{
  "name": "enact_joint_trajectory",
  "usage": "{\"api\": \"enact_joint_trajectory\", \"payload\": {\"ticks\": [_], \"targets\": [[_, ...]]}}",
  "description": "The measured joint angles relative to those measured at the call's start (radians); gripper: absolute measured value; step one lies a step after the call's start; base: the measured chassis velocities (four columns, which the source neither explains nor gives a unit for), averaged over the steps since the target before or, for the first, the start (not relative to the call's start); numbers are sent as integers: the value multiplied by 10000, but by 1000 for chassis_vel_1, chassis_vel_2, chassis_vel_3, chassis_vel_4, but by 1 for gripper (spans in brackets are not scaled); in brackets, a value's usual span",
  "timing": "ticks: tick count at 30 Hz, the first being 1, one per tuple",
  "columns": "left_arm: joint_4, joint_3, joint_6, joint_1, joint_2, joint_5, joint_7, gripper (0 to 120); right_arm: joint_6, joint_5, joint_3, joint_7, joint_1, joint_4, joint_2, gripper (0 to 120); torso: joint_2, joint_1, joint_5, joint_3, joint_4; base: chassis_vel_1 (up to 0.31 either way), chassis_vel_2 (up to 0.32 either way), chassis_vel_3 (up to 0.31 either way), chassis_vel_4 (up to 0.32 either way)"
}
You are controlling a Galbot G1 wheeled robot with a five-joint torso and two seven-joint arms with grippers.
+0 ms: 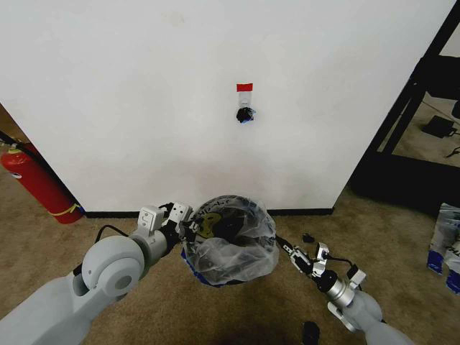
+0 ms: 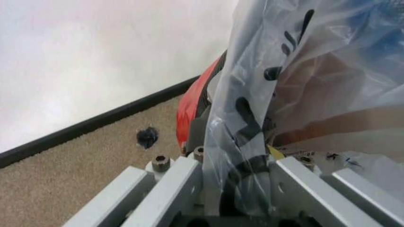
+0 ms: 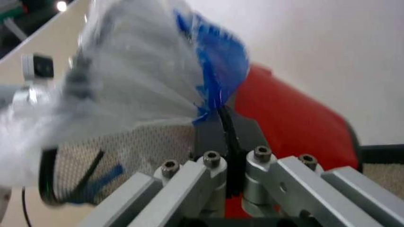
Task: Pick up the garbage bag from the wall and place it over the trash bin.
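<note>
The trash bin (image 1: 241,203) stands on the carpet close to the wall (image 1: 144,93), below the red tape strip and black hook (image 1: 245,113). The translucent garbage bag (image 1: 237,255) is spread over the bin's mouth and bulges toward me. My left gripper (image 1: 185,221) is at the bin's left rim; in the left wrist view it (image 2: 237,165) is shut on a fold of the bag (image 2: 303,85), next to the bin's red side (image 2: 192,106). My right gripper (image 1: 287,251) is at the right rim, shut (image 3: 230,165) on the bag's blue-patched edge (image 3: 218,71).
A red fire extinguisher (image 1: 39,183) leans at the wall's left end. A black shelf frame (image 1: 417,93) stands at the right, with white-and-blue packages (image 1: 445,244) on the floor beside it. Small dark bits (image 1: 307,237) lie on the carpet near my right gripper.
</note>
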Motion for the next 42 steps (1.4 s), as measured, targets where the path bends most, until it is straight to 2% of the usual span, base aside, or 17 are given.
{"api": "enact_joint_trajectory", "payload": {"ticks": [9, 14, 16, 22, 24, 25, 29, 33, 37, 39, 42], "targets": [[-52, 47, 2, -162, -255, -232, -160, 0, 776, -745, -120, 414, 108, -211, 96, 0, 0, 0, -1, 0, -1, 0, 0, 0, 0], [53, 40, 1, -194, -345, -245, -187, 0, 1664, -75, -273, 1708, -51, 234, 152, 0, 0, 0, 0, 0, -1, 0, 0, 0, 0], [96, 40, 0, -196, -350, -240, -191, 0, 1718, 23, -274, 1760, -66, 273, 157, 0, 0, 0, 0, 0, -1, 0, 0, 0, 0], [1000, 59, -569, -250, -489, -56, -579, 0, 1792, 530, -163, 1678, -475, 707, -91, 25, 0, 0, -4, 0, -2, 0, 0, 0, 0], [1174, 57, -694, -279, -561, -67, -774, 0, 1747, 490, -155, 1809, -563, 836, -160, 28, 0, 0, -2, 0, -3, 0, 0, 0, 0], [1366, 28, -821, -324, -663, -121, -997, 0, 1705, 360, -154, 2184, -689, 1045, -236, 35, 0, 0, -2, 0, 0, 0, 0, 0, 0], [1855, -160, -1048, -542, -977, -469, -1502, 0, 1416, 519, -451, 2678, -1366, 1954, -442, 50, 0, 0, -4, 0, -2, 0, 0, 0, 0], [1922, -237, -1089, -582, -1077, -672, -1639, 0, 1351, 259, -760, 2419, -1627, 2166, -399, 60, 1, 0, -3, 0, -4, 0, 0, 0, 0], [1855, -194, -1090, -617, -1192, -819, -1681, 0, 1281, 18, -1368, 2068, -1642, 2340, -58, 80, 1, 0, -2, 0, -1, 0, 0, 0, 0], [1822, -184, -1085, -617, -1210, -828, -1681, 0, 1320, 3, -1472, 2111, -1595, 2342, 6, 84, 0, 0, -3, 0, 0, 0, 0, 0, 0], [1578, -161, -1038, -527, -1279, -838, -1675, 0, 1676, -209, -1924, 2318, -1330, 2086, 287, 96, 2, 0, -2, 0, 0, 0, 0, 0, 0]]}}
